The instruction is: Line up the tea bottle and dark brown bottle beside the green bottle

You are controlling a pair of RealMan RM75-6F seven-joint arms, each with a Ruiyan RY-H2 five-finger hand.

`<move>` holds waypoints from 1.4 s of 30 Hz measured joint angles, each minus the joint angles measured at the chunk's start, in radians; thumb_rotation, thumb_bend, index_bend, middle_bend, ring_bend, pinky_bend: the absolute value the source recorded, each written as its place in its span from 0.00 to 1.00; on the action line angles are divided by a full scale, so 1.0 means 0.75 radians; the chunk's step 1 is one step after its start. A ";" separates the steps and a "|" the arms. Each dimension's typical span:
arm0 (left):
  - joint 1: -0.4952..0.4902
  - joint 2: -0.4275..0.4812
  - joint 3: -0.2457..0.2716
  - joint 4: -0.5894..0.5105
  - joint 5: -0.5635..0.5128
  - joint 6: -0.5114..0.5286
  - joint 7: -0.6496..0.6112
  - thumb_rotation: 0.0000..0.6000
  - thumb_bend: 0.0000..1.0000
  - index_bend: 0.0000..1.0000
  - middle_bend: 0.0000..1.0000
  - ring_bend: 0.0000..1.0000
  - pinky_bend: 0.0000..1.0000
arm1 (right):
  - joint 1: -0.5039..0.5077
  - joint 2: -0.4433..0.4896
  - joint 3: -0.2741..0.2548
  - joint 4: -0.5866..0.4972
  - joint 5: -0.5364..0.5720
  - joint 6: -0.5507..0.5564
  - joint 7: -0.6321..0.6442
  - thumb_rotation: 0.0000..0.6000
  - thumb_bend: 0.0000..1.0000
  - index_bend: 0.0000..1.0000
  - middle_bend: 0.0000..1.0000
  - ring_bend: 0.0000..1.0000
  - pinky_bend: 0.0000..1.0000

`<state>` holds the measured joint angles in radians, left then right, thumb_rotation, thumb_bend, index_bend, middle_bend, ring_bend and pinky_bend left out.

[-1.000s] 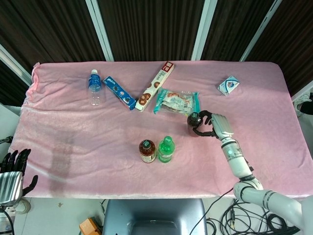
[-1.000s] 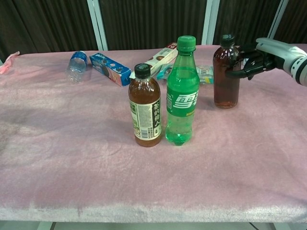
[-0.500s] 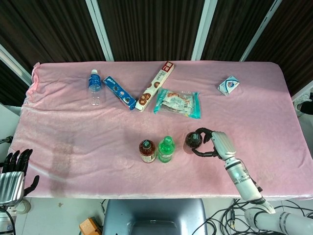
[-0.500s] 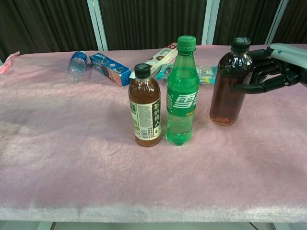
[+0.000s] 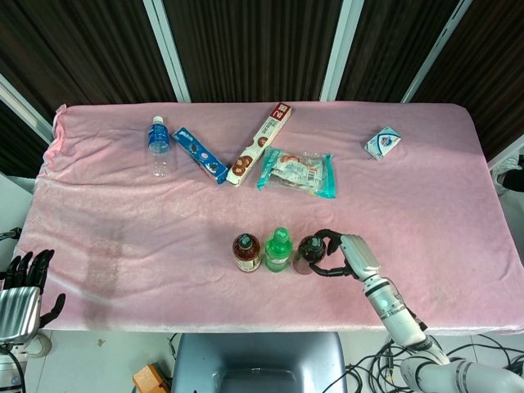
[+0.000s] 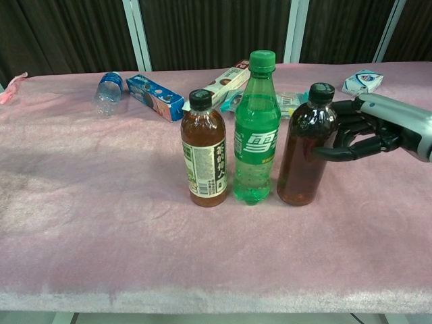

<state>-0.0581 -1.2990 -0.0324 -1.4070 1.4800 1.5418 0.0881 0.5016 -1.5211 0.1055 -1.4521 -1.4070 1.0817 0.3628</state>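
The green bottle stands upright near the table's front. The tea bottle, with a pale label, stands just to its left. The dark brown bottle stands upright just to its right, close to touching it. My right hand grips the dark brown bottle from the right, fingers curled around its upper body. My left hand hangs off the table's front left corner, fingers apart, holding nothing.
A clear water bottle lies at the back left. A blue biscuit box, a long biscuit box and a snack packet lie behind the bottles. A small blue-white carton sits at the back right.
My right hand has carried the dark brown bottle forward and leftward, from beside the snack packet to right beside the green bottle. The left hand has stayed put.
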 measured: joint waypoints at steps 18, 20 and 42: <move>-0.001 0.003 -0.006 -0.007 0.001 -0.015 0.008 1.00 0.33 0.00 0.10 0.00 0.00 | -0.001 0.017 -0.012 0.028 -0.042 -0.004 0.057 1.00 0.36 0.16 0.29 0.29 0.48; -0.001 0.002 -0.007 -0.007 0.001 -0.015 0.009 1.00 0.33 0.00 0.10 0.00 0.00 | -0.002 0.025 -0.015 0.024 -0.047 -0.003 0.062 1.00 0.36 0.07 0.25 0.26 0.46; 0.018 -0.020 0.009 -0.002 0.047 0.027 0.091 1.00 0.33 0.00 0.10 0.00 0.00 | -0.314 0.517 -0.193 -0.249 -0.142 0.368 -0.609 1.00 0.35 0.00 0.00 0.00 0.10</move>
<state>-0.0450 -1.3137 -0.0259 -1.4086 1.5153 1.5622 0.1563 0.2661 -1.1337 -0.0394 -1.6390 -1.5136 1.3580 -0.0938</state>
